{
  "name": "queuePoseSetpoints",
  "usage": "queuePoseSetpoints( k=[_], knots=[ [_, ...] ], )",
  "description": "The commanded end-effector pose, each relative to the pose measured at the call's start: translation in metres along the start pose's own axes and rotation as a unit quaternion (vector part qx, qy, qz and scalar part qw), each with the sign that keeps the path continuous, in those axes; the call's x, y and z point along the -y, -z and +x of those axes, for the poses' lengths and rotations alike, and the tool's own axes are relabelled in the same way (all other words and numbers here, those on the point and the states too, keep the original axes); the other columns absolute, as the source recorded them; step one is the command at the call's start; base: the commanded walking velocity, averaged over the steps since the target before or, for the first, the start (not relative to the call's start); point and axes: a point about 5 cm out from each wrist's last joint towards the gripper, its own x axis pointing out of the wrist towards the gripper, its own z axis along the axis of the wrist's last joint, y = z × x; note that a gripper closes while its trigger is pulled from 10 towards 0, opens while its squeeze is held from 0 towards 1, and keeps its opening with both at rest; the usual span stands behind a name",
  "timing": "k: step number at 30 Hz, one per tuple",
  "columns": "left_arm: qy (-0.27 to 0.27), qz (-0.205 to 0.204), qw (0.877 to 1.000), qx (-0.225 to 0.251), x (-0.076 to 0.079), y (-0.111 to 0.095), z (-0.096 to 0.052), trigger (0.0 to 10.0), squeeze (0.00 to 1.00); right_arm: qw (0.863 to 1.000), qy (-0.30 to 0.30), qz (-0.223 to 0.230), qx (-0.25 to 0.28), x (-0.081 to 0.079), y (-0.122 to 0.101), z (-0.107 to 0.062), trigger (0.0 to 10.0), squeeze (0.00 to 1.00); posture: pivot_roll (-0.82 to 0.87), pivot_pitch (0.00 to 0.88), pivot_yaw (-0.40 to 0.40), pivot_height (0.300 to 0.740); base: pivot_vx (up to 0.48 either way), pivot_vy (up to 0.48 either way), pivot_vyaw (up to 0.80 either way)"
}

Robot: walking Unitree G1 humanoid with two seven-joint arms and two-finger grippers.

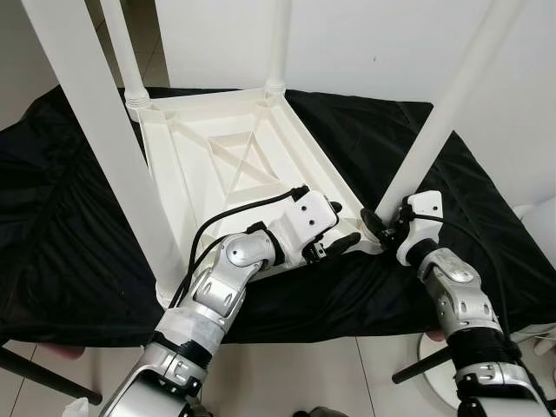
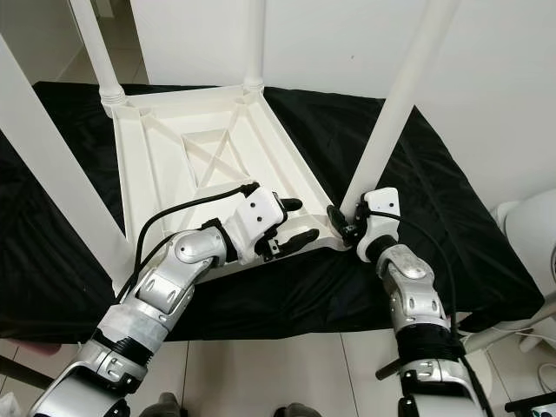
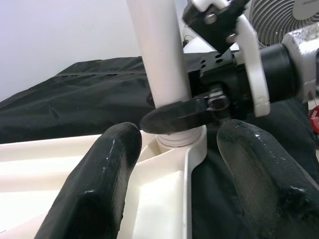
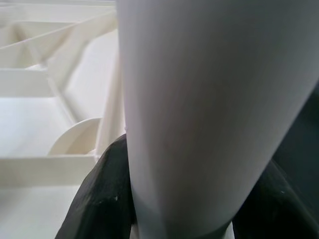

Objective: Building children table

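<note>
Four white legs stand up from the inverted children table top [image 1: 233, 165], which lies underside-up on a black cloth [image 1: 78, 226] covering the worktop. Ribbed underside w/ an X-brace faces up. Two legs sit in the far corner sockets; a third, near-left leg [image 1: 113, 148] rises at the near left corner, close to the head camera.

Right gripper [image 1: 382, 228]: positioned at the near right corner of the table top. Jaws are closed around the near-right leg [image 1: 443, 113] at its base, just above the socket. Right wrist view confirms: the leg [image 4: 214, 109] sits between both black fingers [image 4: 99, 199], one on each side, touching it. Leg is tilted, leaning away to the right as it rises.

Left gripper [image 1: 334, 245]: positioned over the near edge of the table top, just beside the same corner, pointing toward the right gripper. Jaws are spread apart, gripping nothing. Left wrist view: both fingers [image 3: 94, 184] straddle the rim of the table top, w/ the leg base and socket [image 3: 174, 142] ahead between them, apart from them. One finger of the right gripper crosses the leg base in that view.

Left forearm lies across the near edge of the cloth. A black cable [image 1: 234, 213] loops from left wrist back along the arm.

Tiled floor [image 1: 304, 373] below the worktop's front edge. White fan [image 3: 284, 20] behind the right wrist.
</note>
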Motion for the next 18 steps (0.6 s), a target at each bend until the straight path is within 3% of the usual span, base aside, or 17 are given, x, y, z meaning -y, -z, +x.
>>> queuePoseSetpoints(
  k=[1, 5, 8, 10, 12, 18],
  knots=[
    [-0.003, -0.001, 1.0, 0.001, 0.0, -0.002, 0.001, 10.0, 0.0, 0.999, 0.032, -0.024, -0.025, 0.003, 0.006, -0.002, 10.0, 0.0, 0.05, 0.0, -0.04, 0.74, 0.0, 0.0, 0.0],
    [-0.003, -0.002, 1.0, 0.001, 0.0, -0.001, 0.001, 10.0, 0.0, 0.999, 0.039, -0.026, -0.027, 0.0, 0.007, -0.003, 10.0, 0.0, 0.05, 0.0, -0.041, 0.74, 0.0, 0.0, 0.0],
    [-0.003, -0.004, 1.0, -0.001, 0.002, 0.0, -0.001, 10.0, 0.0, 0.993, 0.116, 0.008, -0.026, -0.015, 0.007, 0.001, 10.0, 0.0, 0.05, 0.0, -0.05, 0.74, 0.0, 0.0, 0.0],
    [-0.002, -0.004, 1.0, -0.001, 0.002, 0.001, -0.001, 10.0, 0.0, 0.991, 0.133, 0.015, -0.025, -0.017, 0.007, 0.001, 10.0, 0.0, 0.05, 0.0, -0.05, 0.74, 0.0, 0.0, 0.0],
    [-0.002, -0.005, 1.0, -0.002, 0.004, 0.001, -0.001, 10.0, 0.0, 0.975, 0.215, 0.056, -0.029, -0.027, 0.008, 0.005, 10.0, 0.0, 0.05, 0.0, -0.056, 0.74, 0.0, 0.0, 0.0],
    [-0.002, -0.004, 1.0, -0.001, 0.004, 0.0, -0.001, 10.0, 0.0, 0.961, 0.265, 0.078, -0.019, -0.045, 0.004, 0.009, 10.0, 0.0, 0.06, 0.0, -0.057, 0.74, 0.0, 0.0, 0.0]
  ],
)
